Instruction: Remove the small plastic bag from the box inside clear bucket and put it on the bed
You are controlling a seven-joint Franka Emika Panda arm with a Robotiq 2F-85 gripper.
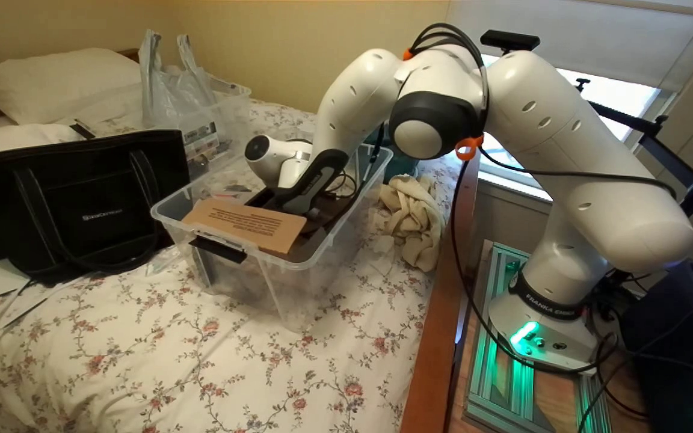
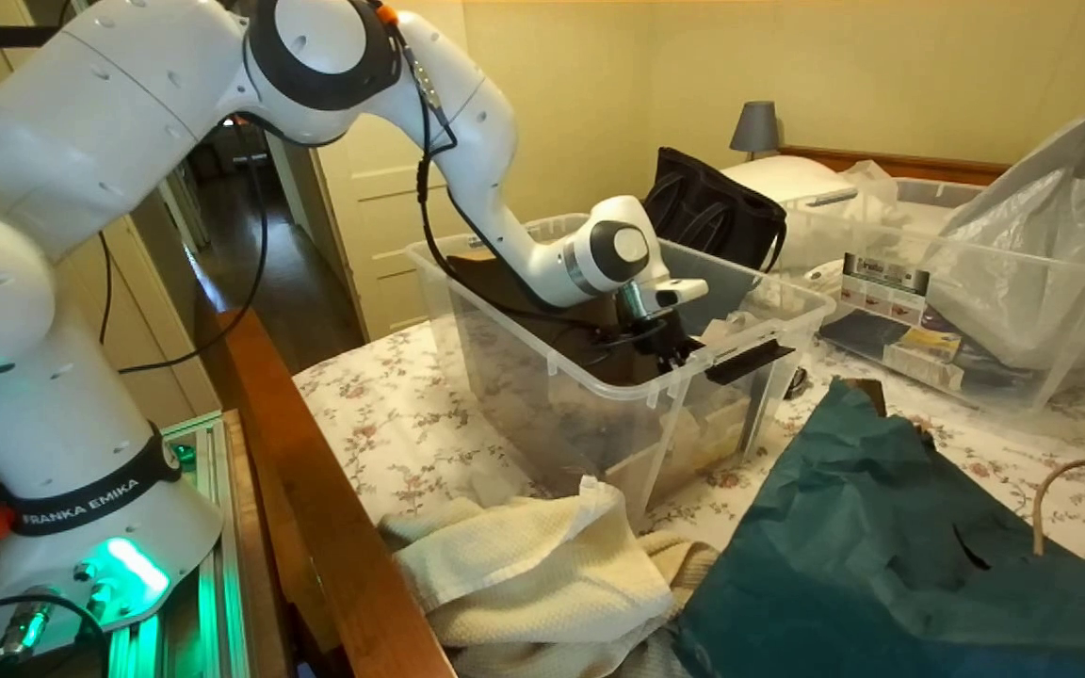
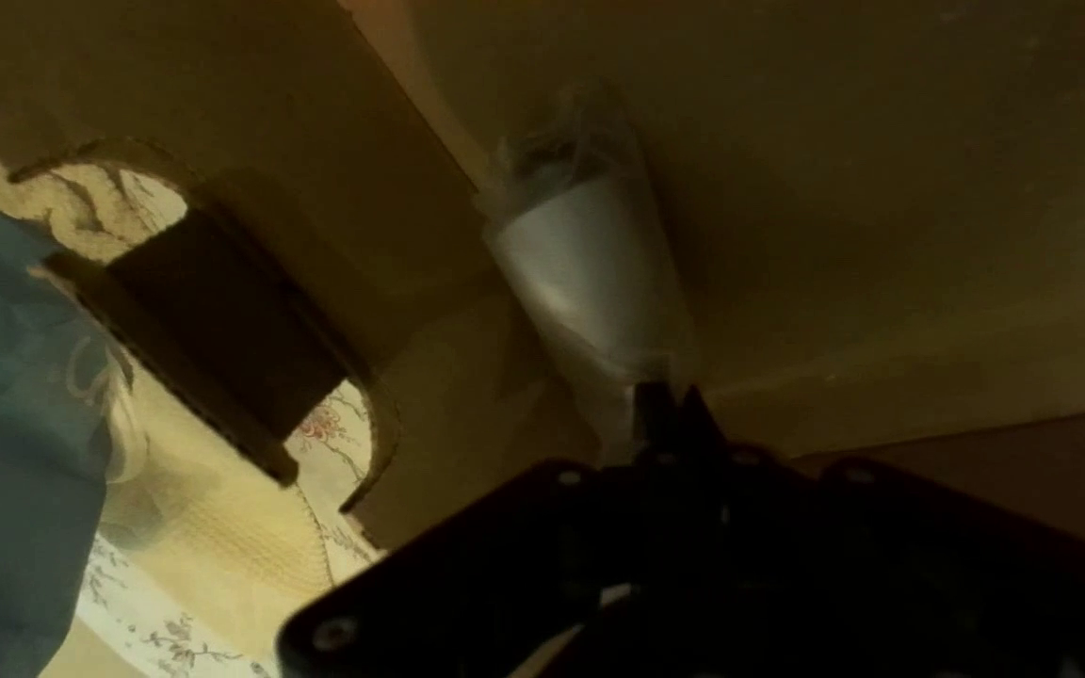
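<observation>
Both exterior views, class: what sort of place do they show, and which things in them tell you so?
Most likely a bedroom: there is a bed with a flower-printed cover, a white pillow on it, and a lamp with a grey shade.

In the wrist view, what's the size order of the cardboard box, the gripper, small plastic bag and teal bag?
Largest to smallest, as far as each shows:
1. cardboard box
2. gripper
Unranked below these: small plastic bag and teal bag, too alike to call.
</observation>
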